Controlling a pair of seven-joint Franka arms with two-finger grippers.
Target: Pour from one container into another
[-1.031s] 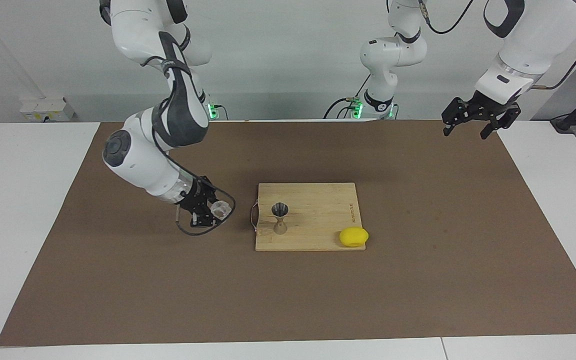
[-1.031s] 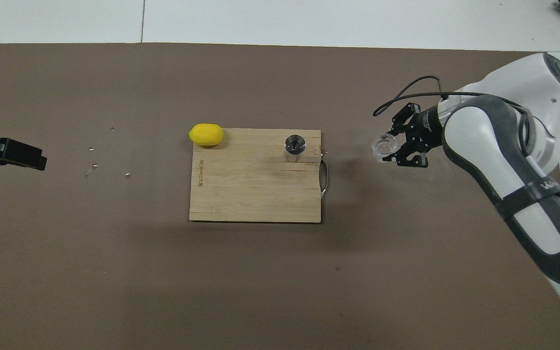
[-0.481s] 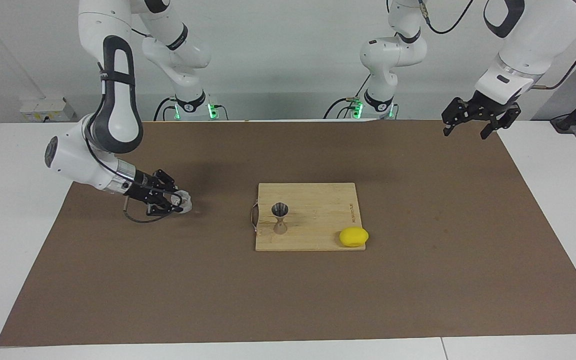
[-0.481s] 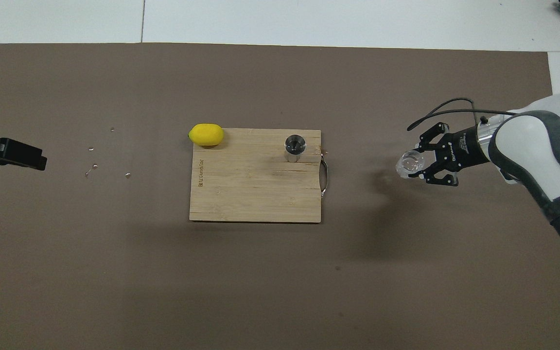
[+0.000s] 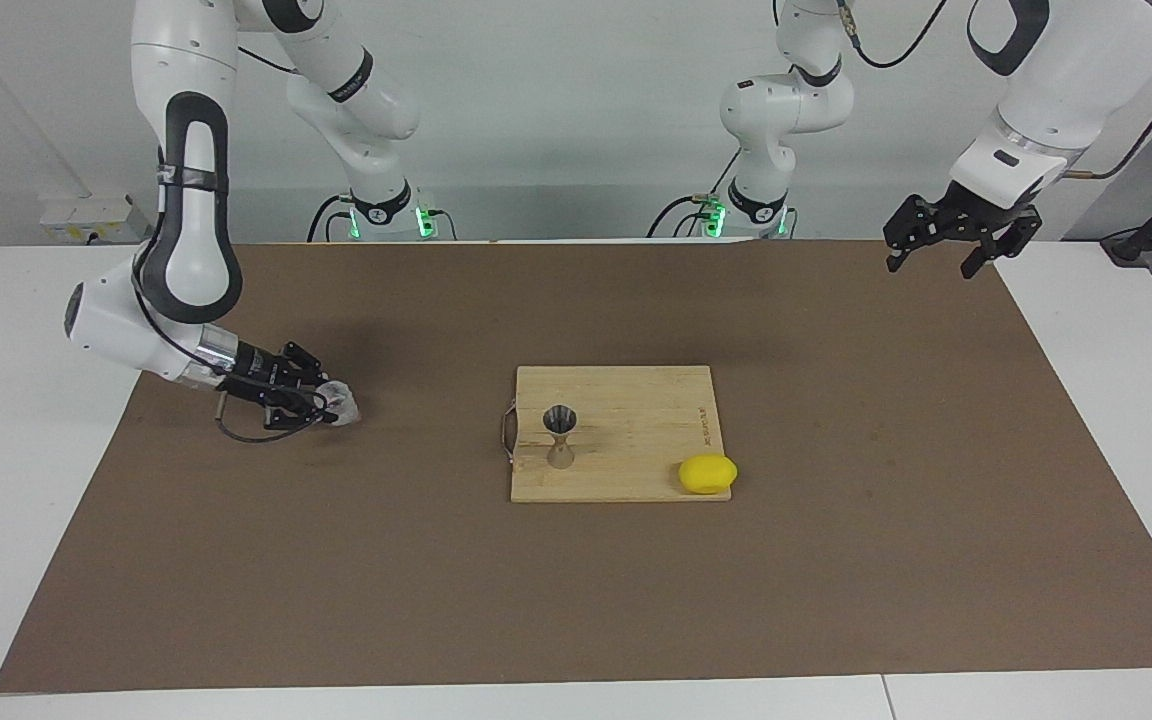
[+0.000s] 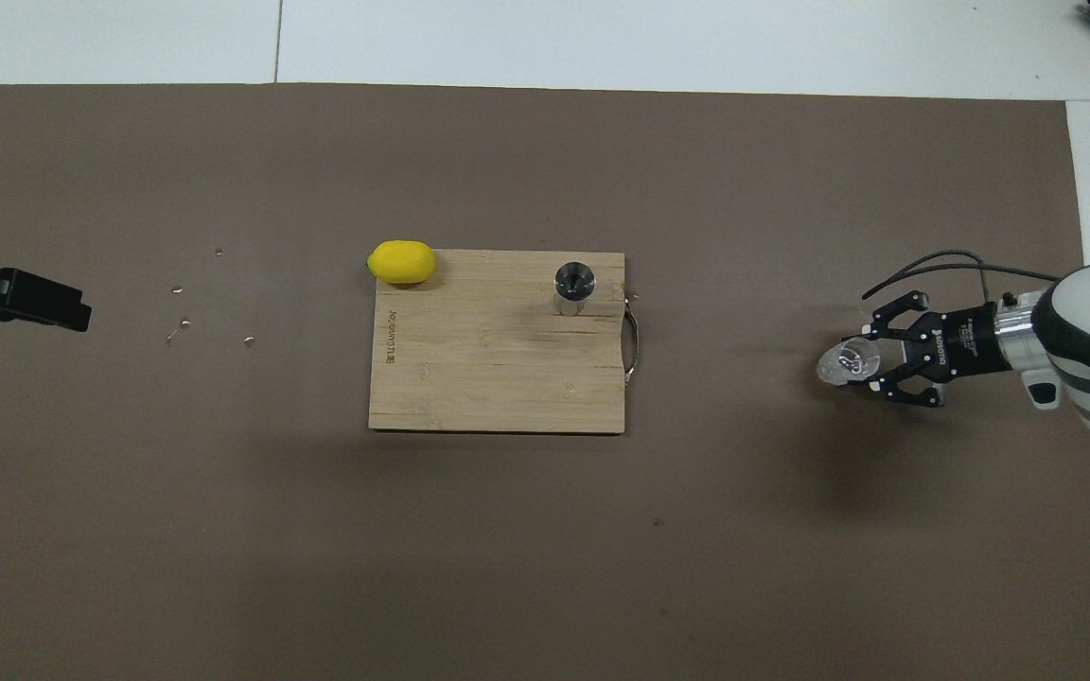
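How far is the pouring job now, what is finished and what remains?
Whether the pour already happened cannot be told. In hand: the right end effector grips the glass cup low over the mat, well apart from the jigger upright on the cutting board. The left end effector waits open. Left: setting the cup down.

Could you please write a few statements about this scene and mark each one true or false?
1. The right gripper is shut on the glass cup. True.
2. The jigger lies on its side on the brown mat. False: it stands upright on the cutting board.
3. The lemon sits at a corner of the cutting board, toward the left arm's end of the table. True.
4. The left gripper holds the lemon. False: it is open and holds nothing, high over the mat's left end, where the left arm waits.
5. The glass cup is over the cutting board. False: it is over the brown mat, toward the right arm's end.
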